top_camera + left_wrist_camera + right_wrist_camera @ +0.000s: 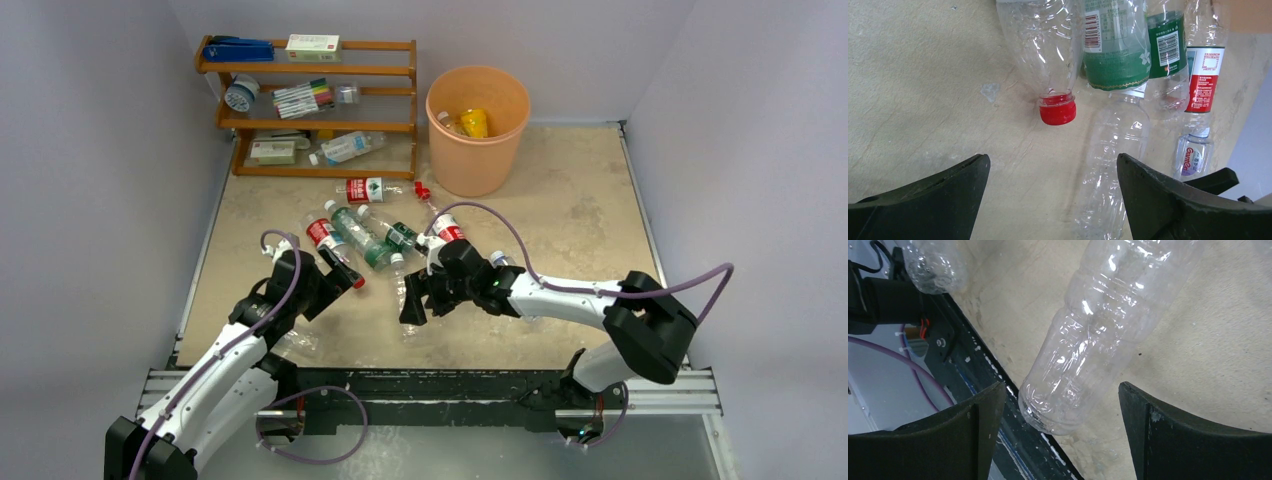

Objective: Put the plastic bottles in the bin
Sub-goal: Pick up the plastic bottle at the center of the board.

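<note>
1. Grasping is the step in hand. My right gripper [1062, 390] straddles one clear bottle [1088, 340], which lies on its side on the table [570, 210], well short of the bin [480, 165], on the side toward my bases.
2. My right jaws stand apart, one finger on each side of the bottle's lower body, and I see no pinch on it yet.
3. As I judge it, the next move is to close across the body and lift. Then I swing out to the bin's rim and let go above the opening. The wall looks thin, so it will likely squash, and it may slip if I catch it too near the base.
4. The bottle is colourless and ribbed, with no label showing and glints along its side. It looks empty as far as I can tell, and its cap end lies outside my wrist view.
5. My left gripper [1053, 160] gapes wide and holds nothing. It hovers over a red-capped bottle [1040, 50] in the heap of bottles [365, 235] between my bases and the bin.
6. The bin already holds a yellow bottle [474, 122] — but plenty lie outside it, and one shelf bottle [350, 147] sits on the shelf [310, 128] left of the bin.
</note>
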Controlling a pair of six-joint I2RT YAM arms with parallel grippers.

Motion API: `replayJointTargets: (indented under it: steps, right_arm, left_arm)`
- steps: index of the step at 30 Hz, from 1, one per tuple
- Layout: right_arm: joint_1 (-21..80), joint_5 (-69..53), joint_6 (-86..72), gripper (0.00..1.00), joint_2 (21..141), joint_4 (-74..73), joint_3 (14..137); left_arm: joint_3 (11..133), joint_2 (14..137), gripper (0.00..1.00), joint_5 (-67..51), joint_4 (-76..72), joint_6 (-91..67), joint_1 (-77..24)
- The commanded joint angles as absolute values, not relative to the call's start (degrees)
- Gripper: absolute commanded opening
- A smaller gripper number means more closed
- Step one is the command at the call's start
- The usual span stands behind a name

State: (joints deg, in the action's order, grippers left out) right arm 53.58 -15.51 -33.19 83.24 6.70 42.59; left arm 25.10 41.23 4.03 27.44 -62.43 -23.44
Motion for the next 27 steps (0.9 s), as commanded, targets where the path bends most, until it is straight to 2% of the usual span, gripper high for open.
replayJointTargets:
  steps: [1,6,10,17,27]
  right_arm:
    - [55.07,-14.07,-34.23,0.85,85.25,9.69,44.45]
    - [56.52,-13.72,-34.34,0.84,88.00,10.02,45.48]
    - [57.30,-13.45,-34.29,0.80,89.80,10.15,45.98]
    - [57.74,-13.09,-34.43,0.59,90.53,10.33,45.89]
    - [57.78,-10.71,-34.15,0.43,86.78,7.08,46.35]
  left_arm:
    - [25.98,40.21,0.98,4.30,26.37,-62.78,-23.73]
    - [25.83,39.75,0.98,4.55,26.83,-62.77,-23.74]
    - [25.72,39.81,0.98,4.55,26.94,-62.68,-23.73]
    - [25.50,39.38,0.98,4.55,27.00,-62.70,-23.76]
    - [25.06,38.34,0.98,4.62,27.60,-62.75,-23.78]
